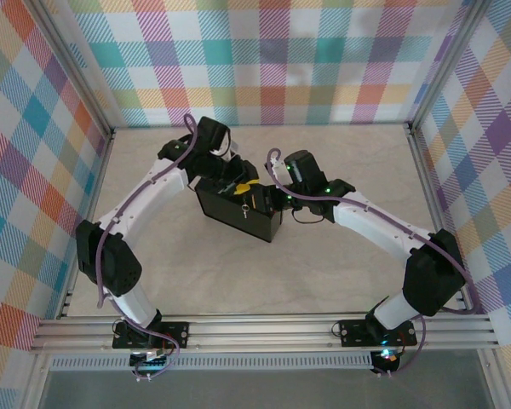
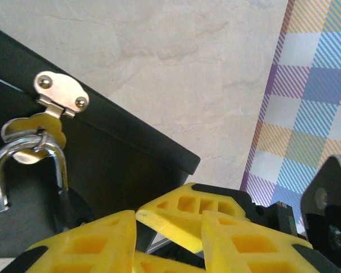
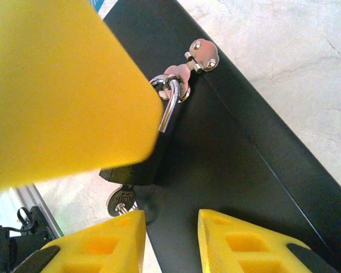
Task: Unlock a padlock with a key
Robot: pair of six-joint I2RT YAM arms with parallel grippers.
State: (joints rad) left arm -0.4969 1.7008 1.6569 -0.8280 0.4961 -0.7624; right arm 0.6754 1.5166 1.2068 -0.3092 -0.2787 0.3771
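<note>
Left hand [image 2: 167, 227], right hand [image 3: 171, 230]; one padlock [image 3: 133, 166], one key [image 3: 120, 200]

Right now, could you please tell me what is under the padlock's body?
The key sticks out beneath the padlock: its round head shows, its blade is hidden inside the lock body.

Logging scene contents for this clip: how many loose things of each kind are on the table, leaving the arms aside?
Black box: 1
Padlock: 1
Key: 1
Total: 3
</note>
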